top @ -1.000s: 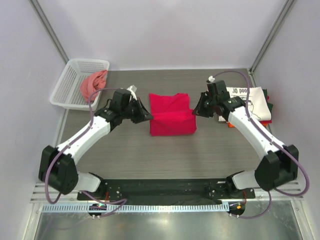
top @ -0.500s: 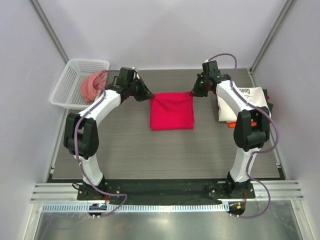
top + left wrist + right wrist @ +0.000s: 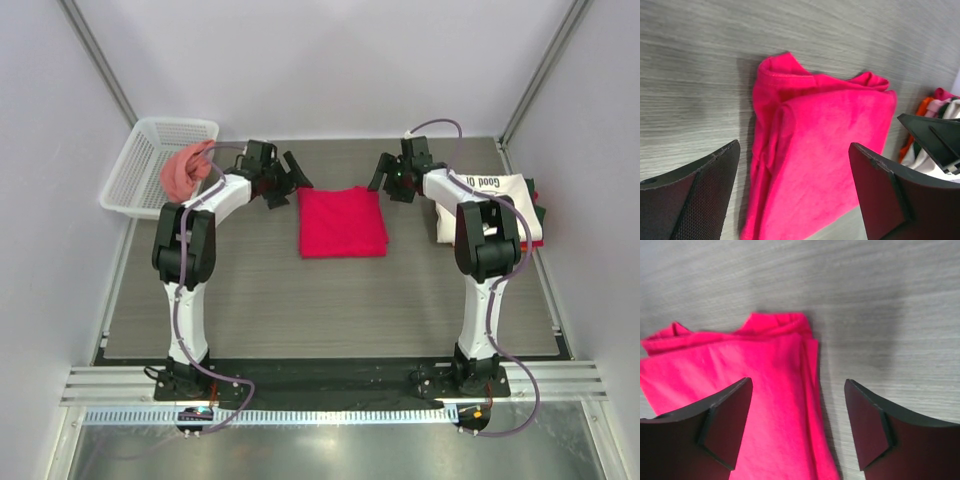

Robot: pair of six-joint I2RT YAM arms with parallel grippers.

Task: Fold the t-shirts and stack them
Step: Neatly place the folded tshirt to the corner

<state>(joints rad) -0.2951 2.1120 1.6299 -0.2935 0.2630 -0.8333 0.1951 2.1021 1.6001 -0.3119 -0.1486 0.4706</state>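
Right of the folded crimson t-shirt (image 3: 342, 222), the right arm (image 3: 482, 240) hides part of the white t-shirt (image 3: 503, 200), whose lettering is upside down. The shirts beneath it (image 3: 538, 225) show only as coloured edges. In the right wrist view the crimson t-shirt runs off the bottom edge behind the right fingers (image 3: 722, 427).

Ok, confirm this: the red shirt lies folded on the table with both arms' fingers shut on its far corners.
Wrong on one point: the left fingers and right fingers stand open, holding nothing, as both wrist views show. The red shirt does lie folded on the table, its far corners near them.
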